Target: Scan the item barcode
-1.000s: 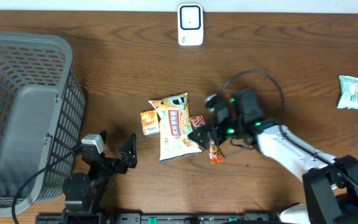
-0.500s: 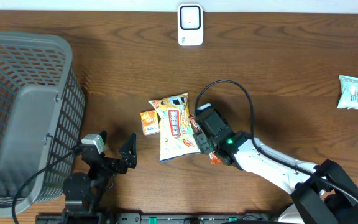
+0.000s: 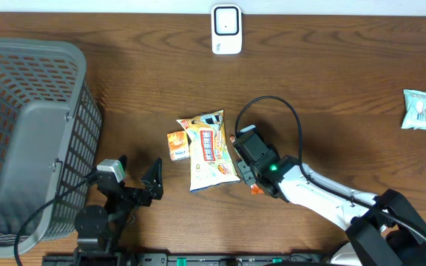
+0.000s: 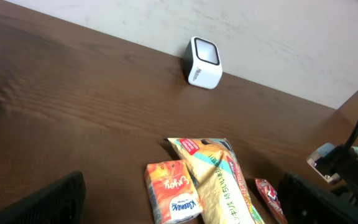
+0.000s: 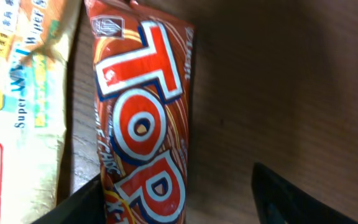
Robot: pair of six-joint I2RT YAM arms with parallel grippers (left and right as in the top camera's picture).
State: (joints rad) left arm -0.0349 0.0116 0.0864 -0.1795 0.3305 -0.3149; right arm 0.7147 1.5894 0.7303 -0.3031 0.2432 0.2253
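Straddling the red TOP bar (image 5: 138,124), the 2 fingers (image 5: 291,199) of the right gripper (image 5: 173,183) stand apart; the left gripper (image 4: 185,193) is spread wide.

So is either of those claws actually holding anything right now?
Nothing yet. The right gripper straddles the red TOP snack bar, one finger clear of it; the left gripper is open, empty.

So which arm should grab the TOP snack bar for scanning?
Right. The right gripper straddles the TOP snack bar; the left gripper sits open near the basket, away from it.
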